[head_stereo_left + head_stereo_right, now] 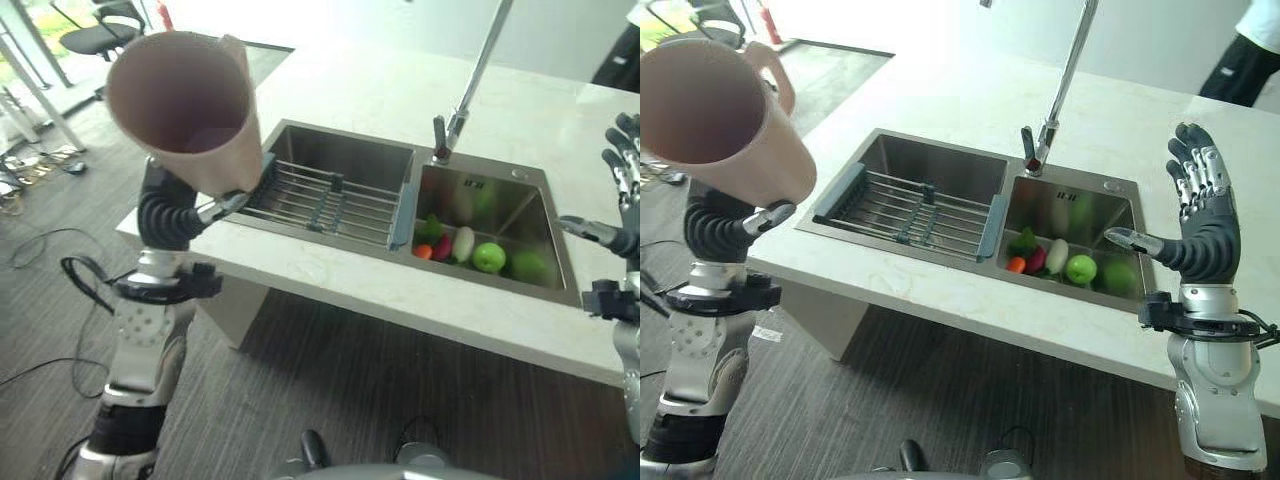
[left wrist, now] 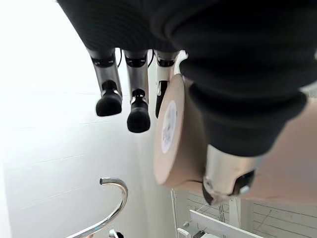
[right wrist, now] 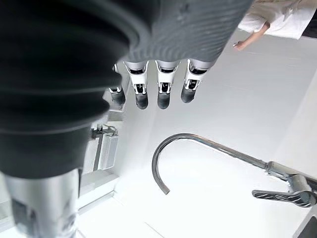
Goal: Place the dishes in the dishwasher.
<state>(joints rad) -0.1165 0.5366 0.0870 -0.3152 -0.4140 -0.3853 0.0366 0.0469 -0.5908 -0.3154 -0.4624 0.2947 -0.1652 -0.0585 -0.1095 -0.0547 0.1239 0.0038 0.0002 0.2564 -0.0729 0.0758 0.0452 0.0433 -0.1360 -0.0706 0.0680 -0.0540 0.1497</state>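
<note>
Pink mug [image 1: 190, 105] up in the air, held by the left robot hand [image 1: 225, 205], well out to the left of the sink [image 1: 345, 150] and just off the table [image 1: 330, 275] edge, mouth tipped toward the head camera. Looks stiff, smooth-walled, probably ceramic or hard plastic: moderate weight at most, but slick, and likely to chip if knocked on steel. Handle [image 1: 775, 70] visible on the far side in the right eye view; best hold judged to be thumb against the wall with fingers round the base or through that handle. Left wrist view gives what the head cameras hide: thumb [image 2: 225, 173] pressed onto the mug wall, base disc [image 2: 168, 129] facing the palm, fingers [image 2: 138, 111] stretched past it without wrapping, so a pinch, not a full wrap, and a slip risk on any fast swing. Right robot hand [image 1: 1200, 225] raised to the right of the sink, relaxed and spread, grasping nothing, confirmed in the right wrist view with straight fingers [image 3: 161, 87] over the curved faucet [image 3: 198, 148]. Head views alone give the layout: wire rack [image 1: 325, 195] in the sink's left basin, green apple [image 1: 489, 257] and other produce in the right basin. Person's arm [image 3: 267, 27] at the edge of the right wrist view. No dishwasher to be seen.
</note>
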